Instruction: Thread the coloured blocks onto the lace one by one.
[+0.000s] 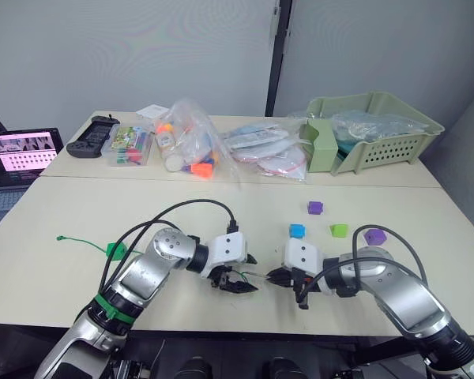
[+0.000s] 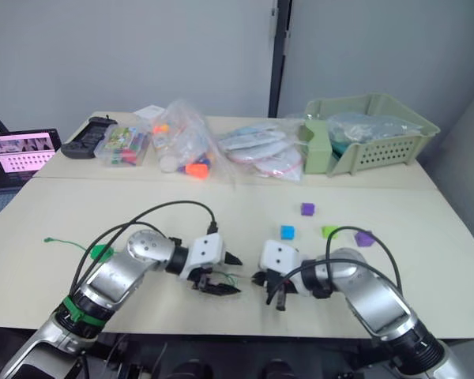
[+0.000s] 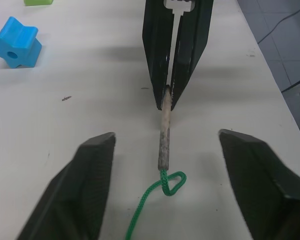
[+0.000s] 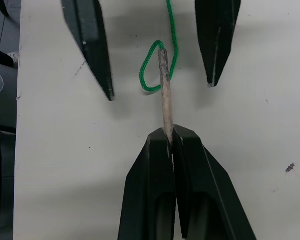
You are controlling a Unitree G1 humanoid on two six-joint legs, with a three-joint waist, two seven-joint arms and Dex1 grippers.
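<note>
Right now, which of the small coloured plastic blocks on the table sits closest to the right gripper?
The blue star-shaped block, just beyond the right gripper; the purple blocks and light green block lie farther off.

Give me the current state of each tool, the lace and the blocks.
Left tool: open, fingers either side of the lace tip, not touching it.
Right tool: shut on the lace's stiff tip.
Lace: a green block threaded on it, tip pinched, cord trailing across the table.
Blue block: loose on the table.
Light green block: loose on the table.
Purple blocks: loose on the table.
</note>
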